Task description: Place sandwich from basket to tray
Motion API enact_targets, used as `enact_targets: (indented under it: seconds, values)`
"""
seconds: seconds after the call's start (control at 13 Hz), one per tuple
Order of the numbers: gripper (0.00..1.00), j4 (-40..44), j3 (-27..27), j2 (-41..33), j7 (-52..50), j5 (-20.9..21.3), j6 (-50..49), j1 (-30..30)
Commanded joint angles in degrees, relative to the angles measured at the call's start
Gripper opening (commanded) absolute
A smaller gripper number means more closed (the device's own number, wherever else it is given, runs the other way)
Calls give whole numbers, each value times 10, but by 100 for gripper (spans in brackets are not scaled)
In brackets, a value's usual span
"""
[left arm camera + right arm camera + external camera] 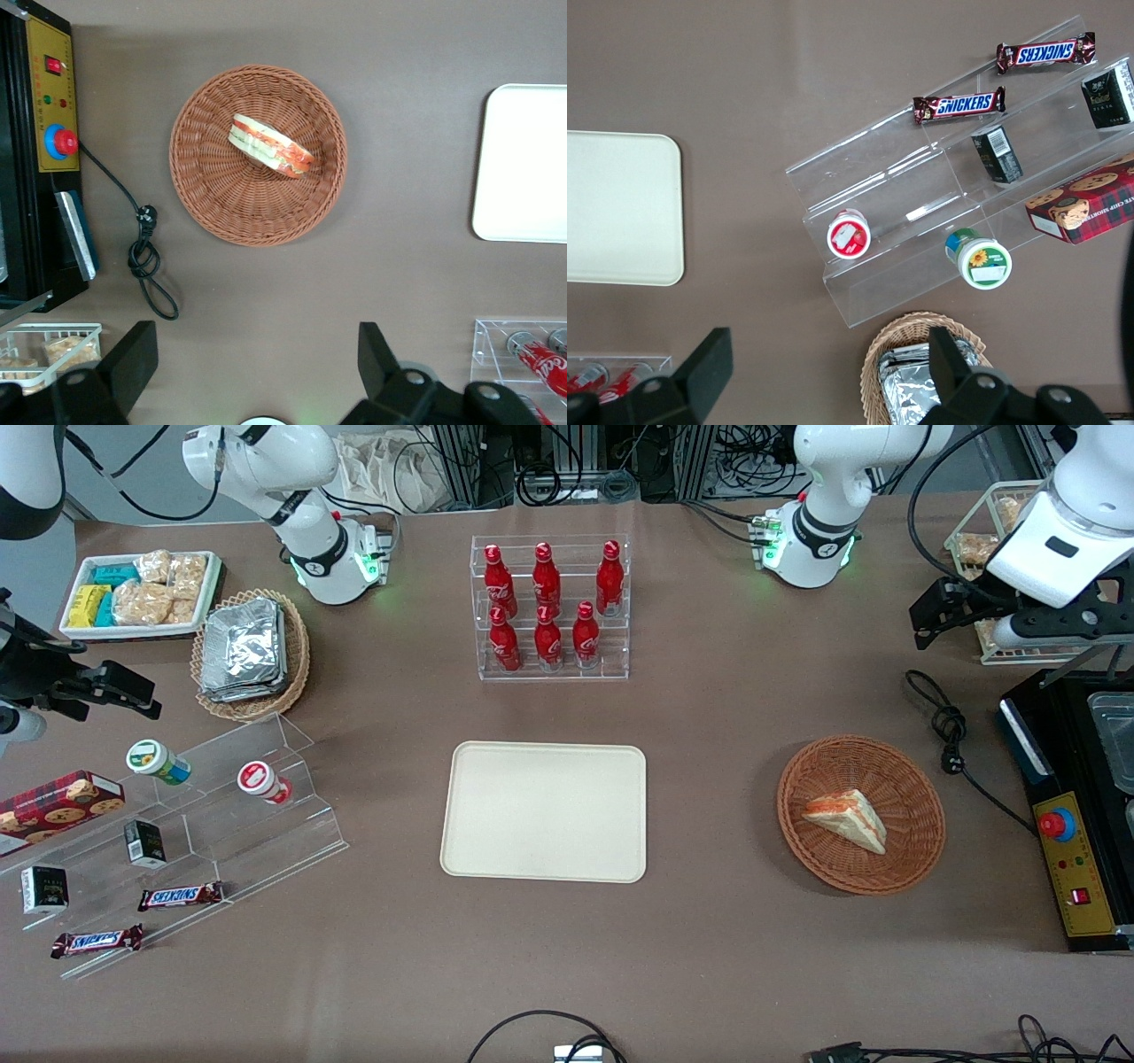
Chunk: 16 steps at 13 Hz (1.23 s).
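Observation:
The sandwich [848,819] [270,146], a white bread wedge with orange-red and green layers, lies in the round reddish-brown wicker basket [864,872] [221,204]. The cream tray [545,810] [523,168] lies flat and bare mid-table, beside the basket toward the parked arm's end. My gripper [926,624] [257,354] hangs high above the table, farther from the front camera than the basket and apart from it. Its fingers [133,354] are spread wide and it is open, with nothing between them.
A coiled black power cord [948,731] [146,266] lies beside the basket. A black machine with a red button [1067,868] stands at the working arm's end. A clear rack of red bottles [549,607] stands farther from the front camera than the tray.

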Motion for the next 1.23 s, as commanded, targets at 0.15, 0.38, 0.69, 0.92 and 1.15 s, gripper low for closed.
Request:
enact_targets:
  seconds: [0.15, 0.38, 0.69, 0.92, 1.15]
  values:
    - [100, 24, 2, 11, 8, -13, -22, 1]
    - [100, 24, 2, 11, 2, -14, -22, 1]
    - [100, 23, 4, 36, -6, -24, -15, 1]
    - [100, 16, 8, 85, -157, -25, 43, 2]
    - [100, 15, 7, 156, -345, 22, 92, 1]
